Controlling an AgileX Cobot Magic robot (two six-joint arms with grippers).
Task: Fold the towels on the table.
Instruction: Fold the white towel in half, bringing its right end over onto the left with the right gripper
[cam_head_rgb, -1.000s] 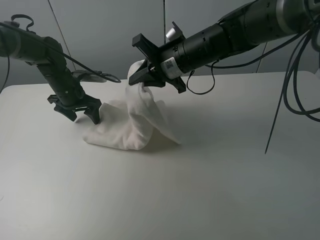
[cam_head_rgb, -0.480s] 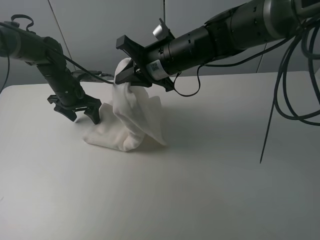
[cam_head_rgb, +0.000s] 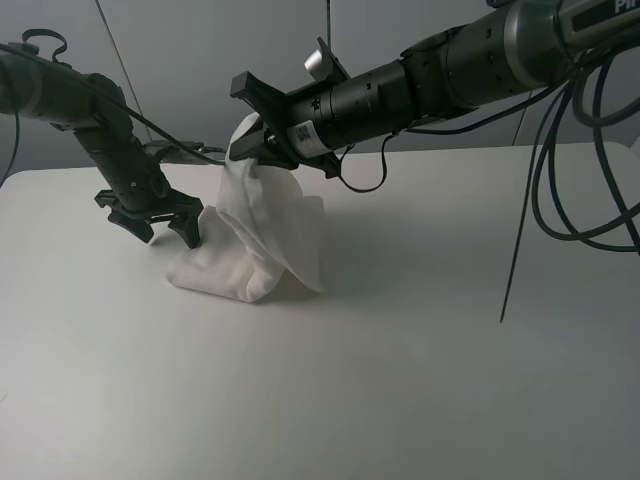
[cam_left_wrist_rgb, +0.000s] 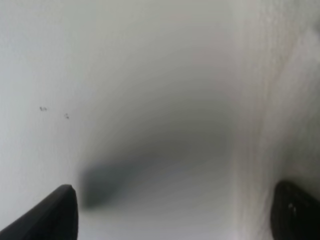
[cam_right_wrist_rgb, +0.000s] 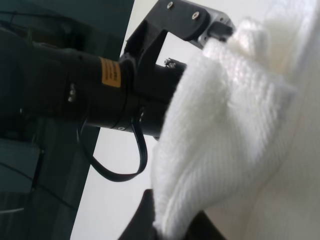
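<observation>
The white terry towel (cam_head_rgb: 255, 245) lies bunched on the white table (cam_head_rgb: 420, 330), left of the middle. My right gripper (cam_head_rgb: 250, 142) reaches across from the right and is shut on one towel corner, holding it up so the cloth hangs in a steep drape. In the right wrist view the towel (cam_right_wrist_rgb: 240, 125) fills the frame at the gripper (cam_right_wrist_rgb: 170, 225). My left gripper (cam_head_rgb: 163, 228) is open and low at the towel's left edge. In the left wrist view its gripper (cam_left_wrist_rgb: 175, 215) straddles the towel's edge (cam_left_wrist_rgb: 285, 100), one fingertip (cam_left_wrist_rgb: 55, 215) over bare table.
The left arm (cam_right_wrist_rgb: 100, 85) shows close behind the lifted corner in the right wrist view. Black cables (cam_head_rgb: 560, 180) hang from the right arm over the table's right side. A grey wall stands behind the table's far edge.
My right gripper has moved left and slightly up with the towel corner, pulling the drape leftward over the bunched part. The left gripper has not moved.
</observation>
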